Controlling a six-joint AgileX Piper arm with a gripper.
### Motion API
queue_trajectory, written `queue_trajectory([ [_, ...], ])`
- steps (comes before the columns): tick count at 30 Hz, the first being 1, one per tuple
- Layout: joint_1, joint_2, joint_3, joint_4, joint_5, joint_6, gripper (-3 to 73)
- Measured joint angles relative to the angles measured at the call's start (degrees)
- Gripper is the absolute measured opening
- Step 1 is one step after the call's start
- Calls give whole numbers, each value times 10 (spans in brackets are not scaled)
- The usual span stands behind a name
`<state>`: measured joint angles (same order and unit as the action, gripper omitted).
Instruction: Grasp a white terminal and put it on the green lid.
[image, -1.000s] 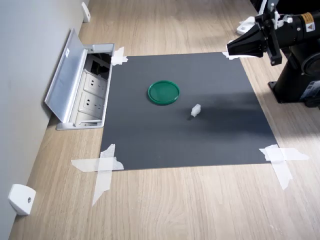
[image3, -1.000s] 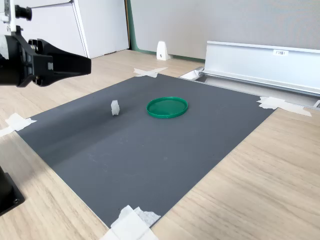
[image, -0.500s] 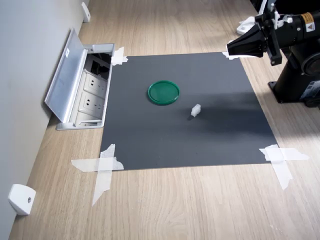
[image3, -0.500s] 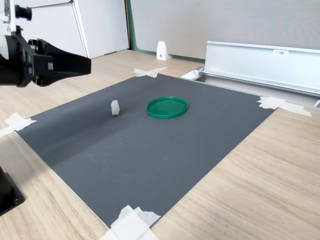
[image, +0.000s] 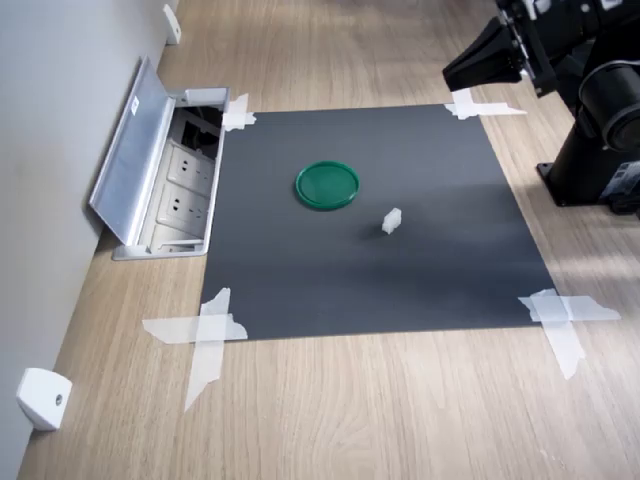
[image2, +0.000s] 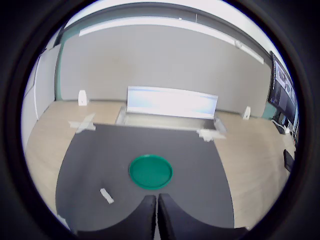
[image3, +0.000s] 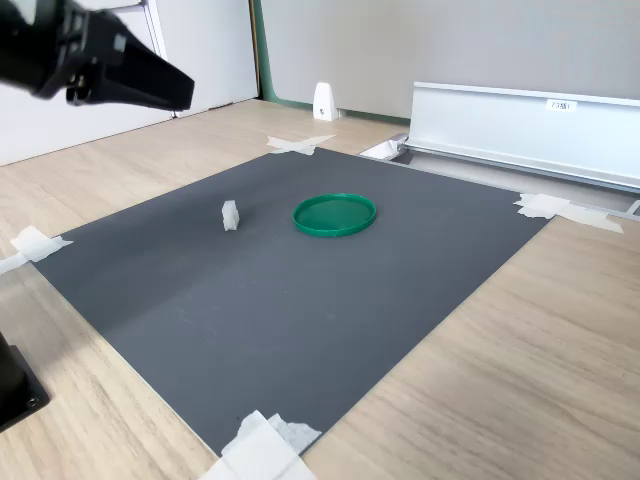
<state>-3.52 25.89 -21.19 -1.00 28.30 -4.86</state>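
While high above the mat with fingers (image2: 153, 216) pressed together, empty: risk of knocking the tiny white terminal (image: 391, 221), just beside the green lid (image: 327, 185), if not spread before descent.

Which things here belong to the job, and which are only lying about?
For the job:
white terminal, lying on the mat
green lid
hand, shut and held high

Only lying about:
grey mat
white tape strips
open socket box
white bracket

Bright, even light, soft shadows; wrist view fisheye-warped with black vignette
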Motion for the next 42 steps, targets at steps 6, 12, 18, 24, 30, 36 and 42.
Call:
queue_trajectory([
  [6, 0, 162, -71, -4, 85, -1, -8],
  [12, 0, 335, -140, 1, 137, -69, -8],
  [18, 0, 428, -208, 26, 174, -131, 96],
  [24, 19, 451, -219, 36, 177, -140, 418],
  [30, 102, 454, -220, 35, 182, -98, 692],
  [36, 137, 489, -220, 29, 176, -36, 724],
  [42, 138, 545, -241, 24, 158, -31, 726],
])
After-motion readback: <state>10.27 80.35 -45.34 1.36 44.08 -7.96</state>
